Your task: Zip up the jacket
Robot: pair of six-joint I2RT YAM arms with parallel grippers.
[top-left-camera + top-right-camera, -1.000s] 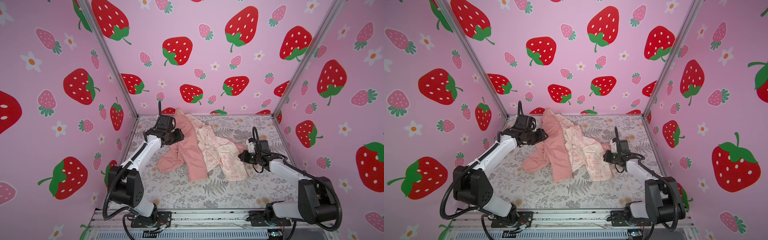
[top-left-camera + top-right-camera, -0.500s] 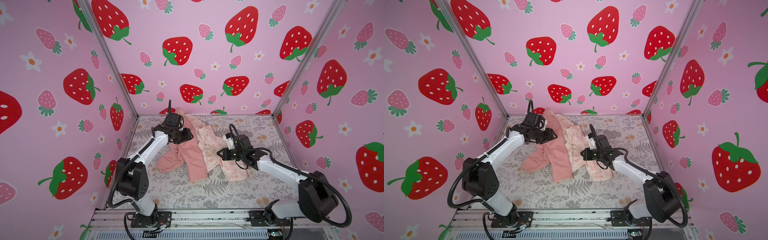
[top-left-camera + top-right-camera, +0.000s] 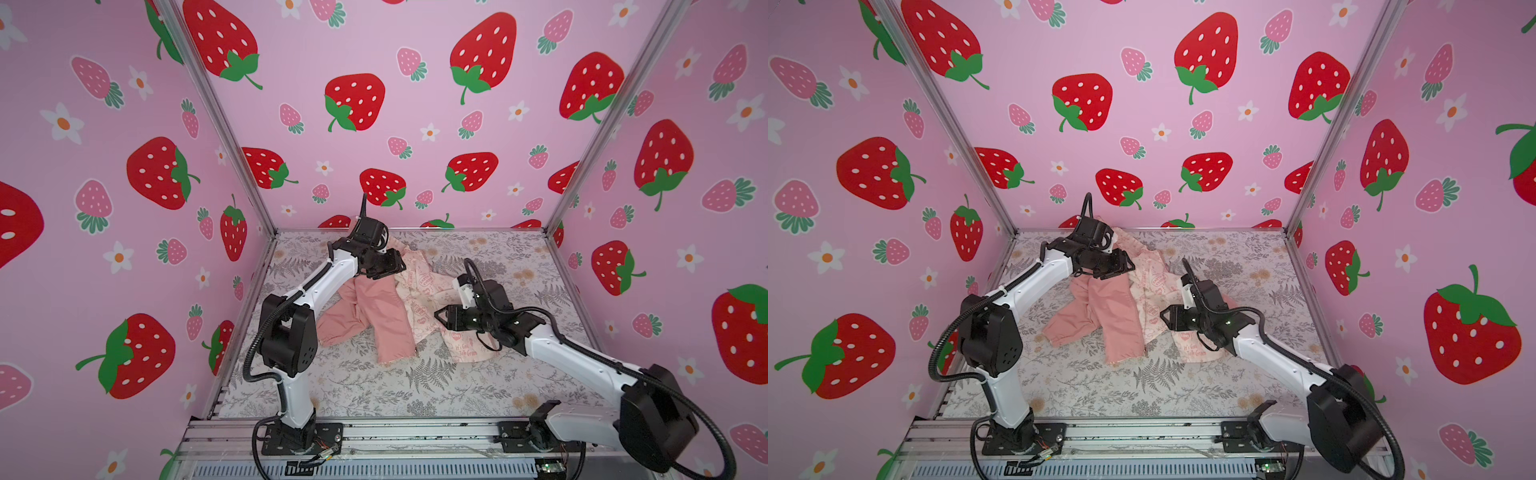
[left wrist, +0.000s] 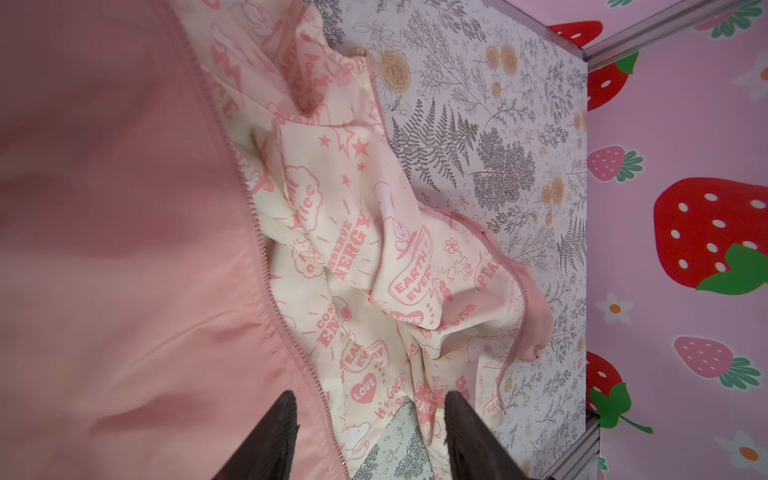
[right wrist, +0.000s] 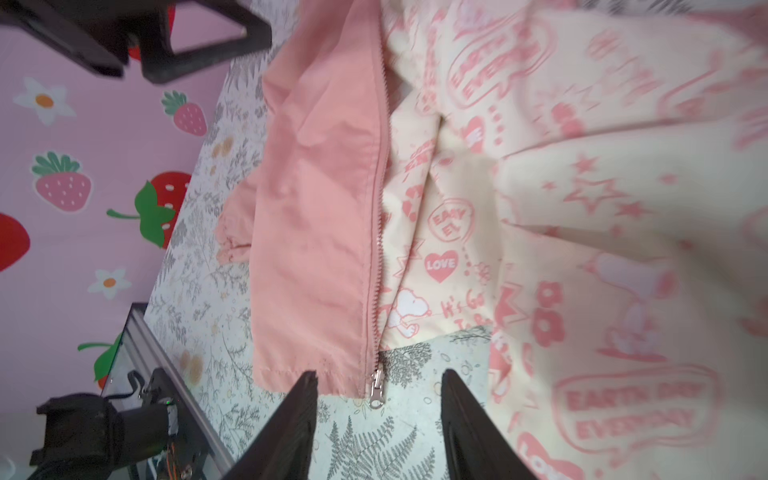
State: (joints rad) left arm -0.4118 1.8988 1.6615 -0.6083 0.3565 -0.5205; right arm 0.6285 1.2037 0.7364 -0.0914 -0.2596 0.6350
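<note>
The jacket (image 3: 376, 309) (image 3: 1113, 318) lies open and rumpled on the mat, salmon-pink panel on the left, cream printed lining (image 3: 419, 286) spread to the right. My left gripper (image 3: 397, 266) (image 3: 1127, 266) hovers open over its far end; in the left wrist view the gripper (image 4: 372, 405) straddles the pink zipper teeth (image 4: 266, 266) and the lining. My right gripper (image 3: 438, 316) (image 3: 1165, 313) is open above the near hem. The right wrist view has a silver zipper slider (image 5: 376, 384) at the foot of the pink panel (image 5: 316, 232), between the gripper's (image 5: 380, 382) fingers, untouched.
A floral mat (image 3: 415, 386) covers the floor. Strawberry-print walls close in the left, back and right sides, with metal corner posts (image 3: 232, 137). An aluminium rail (image 3: 395, 432) carrying both arm bases runs along the front.
My right gripper has swung left from the jacket's right edge to over its hem, and it has gone from shut to open. The left gripper has moved right along the jacket's far end.
</note>
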